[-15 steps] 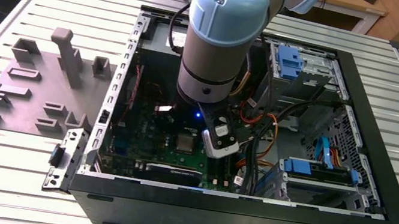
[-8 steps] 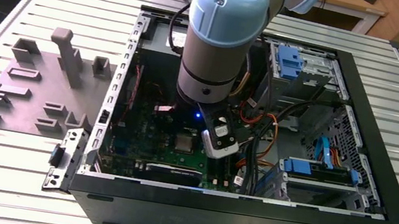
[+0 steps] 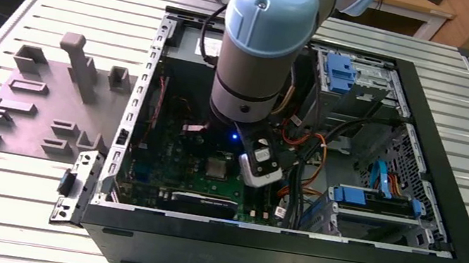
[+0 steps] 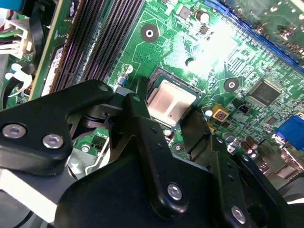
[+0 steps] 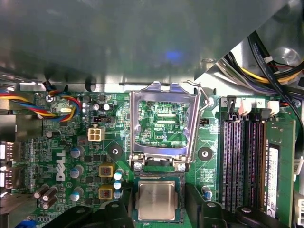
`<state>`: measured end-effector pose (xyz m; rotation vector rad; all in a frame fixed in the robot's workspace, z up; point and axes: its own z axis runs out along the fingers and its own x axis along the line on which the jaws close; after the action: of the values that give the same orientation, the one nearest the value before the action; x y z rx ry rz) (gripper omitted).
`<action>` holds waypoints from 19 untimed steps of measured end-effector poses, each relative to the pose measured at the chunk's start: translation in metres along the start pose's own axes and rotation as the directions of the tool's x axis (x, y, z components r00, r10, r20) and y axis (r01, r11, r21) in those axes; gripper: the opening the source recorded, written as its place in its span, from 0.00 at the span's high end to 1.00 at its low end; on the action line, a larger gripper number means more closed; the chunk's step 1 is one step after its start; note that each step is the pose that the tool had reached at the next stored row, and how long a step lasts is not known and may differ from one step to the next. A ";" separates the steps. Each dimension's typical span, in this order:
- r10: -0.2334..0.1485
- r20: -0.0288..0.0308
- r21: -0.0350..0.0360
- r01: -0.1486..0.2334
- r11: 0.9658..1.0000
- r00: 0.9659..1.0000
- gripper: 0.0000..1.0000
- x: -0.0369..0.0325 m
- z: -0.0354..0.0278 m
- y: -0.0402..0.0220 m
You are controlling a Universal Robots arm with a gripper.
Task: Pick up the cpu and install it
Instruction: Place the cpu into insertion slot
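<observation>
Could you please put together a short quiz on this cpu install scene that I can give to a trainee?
1. True or false: the hinged metal frame is shut over the cpu.
2. Where is the cpu? A. outside the computer case; B. flat in the socket on the green board; C. lifted above the board.
3. Short answer: what stands on the table at the exterior view's left of the case?
Key: 1. false, the frame is flipped open; 2. B; 3. the grey-purple moulded plate.
</observation>
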<state>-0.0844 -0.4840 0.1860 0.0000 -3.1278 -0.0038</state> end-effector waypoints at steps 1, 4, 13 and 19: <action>0.000 0.000 0.000 0.000 1.000 1.000 0.45 0.0000 0.0001 0.0000; 0.000 0.000 0.000 0.000 1.000 1.000 0.45 -0.0001 0.0002 0.0001; 0.000 0.000 -0.001 0.000 1.000 1.000 0.45 -0.0001 -0.0045 0.0001; 0.000 0.000 -0.001 0.000 1.000 1.000 0.45 0.0000 -0.0045 0.0001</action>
<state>-0.0843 -0.4840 0.1905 0.0001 -3.1280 -0.0059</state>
